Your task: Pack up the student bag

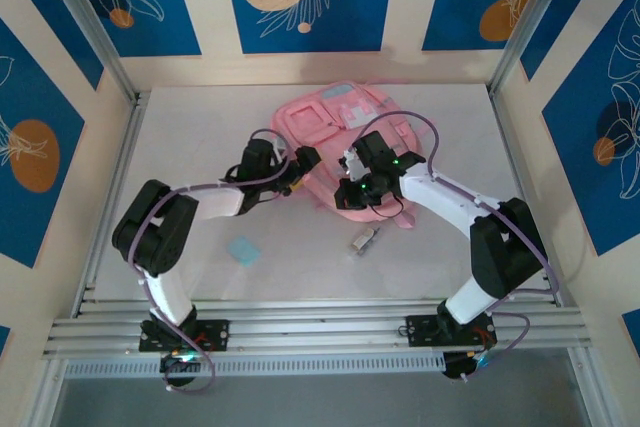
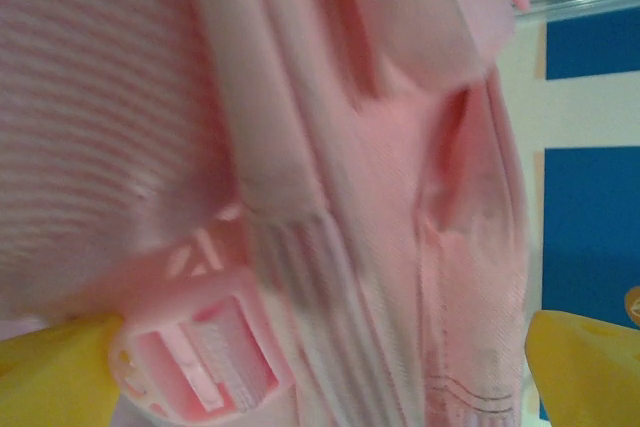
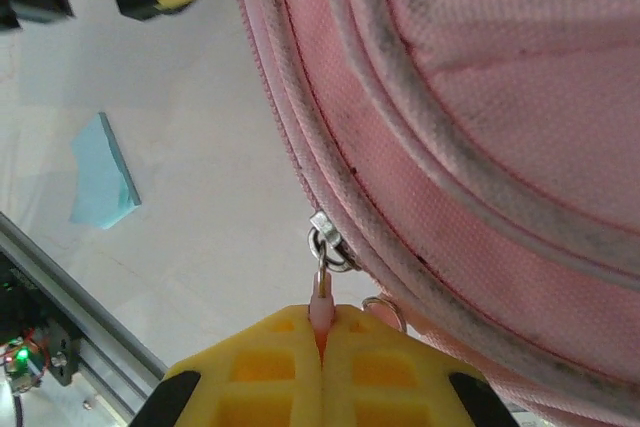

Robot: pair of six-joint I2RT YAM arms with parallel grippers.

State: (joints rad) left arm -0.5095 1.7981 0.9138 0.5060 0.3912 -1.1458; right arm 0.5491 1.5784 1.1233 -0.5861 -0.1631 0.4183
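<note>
The student bag (image 1: pixel 330 119) lies upper centre of the worktop (image 1: pixel 200 147). The right claw (image 3: pixel 322 332) is clamped on its zipper pull (image 3: pixel 322 282); the left claw (image 1: pixel 302 162) gapes beside the fabric. Looks like unzipping; next, a steady pull along the seam.

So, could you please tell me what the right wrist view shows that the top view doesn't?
The right wrist view shows close up that the right gripper is shut on the zip pull at the edge of the bag. The top view takes in the bag's whole outline and a small grey object lying on the table. Both show the pink bag and the flat blue card.
</note>
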